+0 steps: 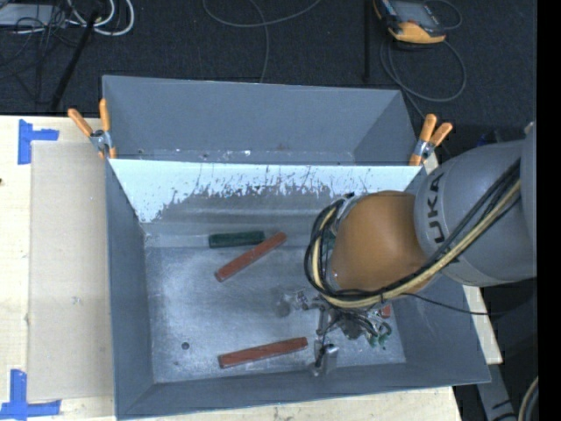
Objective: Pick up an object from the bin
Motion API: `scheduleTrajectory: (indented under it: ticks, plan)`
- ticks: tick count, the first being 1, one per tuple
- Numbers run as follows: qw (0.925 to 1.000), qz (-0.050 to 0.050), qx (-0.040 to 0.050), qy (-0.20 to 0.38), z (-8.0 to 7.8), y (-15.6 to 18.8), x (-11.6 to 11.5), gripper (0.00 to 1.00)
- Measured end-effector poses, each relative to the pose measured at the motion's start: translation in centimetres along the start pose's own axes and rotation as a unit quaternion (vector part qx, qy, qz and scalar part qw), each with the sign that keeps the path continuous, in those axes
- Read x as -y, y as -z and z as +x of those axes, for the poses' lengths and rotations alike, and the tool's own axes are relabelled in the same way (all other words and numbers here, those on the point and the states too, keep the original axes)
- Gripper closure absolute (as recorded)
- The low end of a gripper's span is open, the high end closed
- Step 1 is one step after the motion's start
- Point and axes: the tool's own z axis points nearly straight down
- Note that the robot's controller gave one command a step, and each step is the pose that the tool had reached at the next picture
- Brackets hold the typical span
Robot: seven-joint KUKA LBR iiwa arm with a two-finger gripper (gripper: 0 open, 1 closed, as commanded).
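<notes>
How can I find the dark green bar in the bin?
Look in the grey bin, at the floor by its far wall. A short dark green bar lies there. The stick beside it is reddish-brown, longer and slanted; this bar is green and level.

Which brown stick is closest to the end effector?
The front brown stick, ending beside the end effector; the back brown stick lies by the green stick.
</notes>
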Motion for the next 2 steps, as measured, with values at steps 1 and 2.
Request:
scheduleTrajectory:
  ticks: [1,2]
  plan:
    - [0.9998,0.003,0.0089,0.02,0.31,-2.25,-0.55,0.0]
    - [0.9998,0.002,0.0051,0.018,0.55,-2.38,-0.64,1.0]
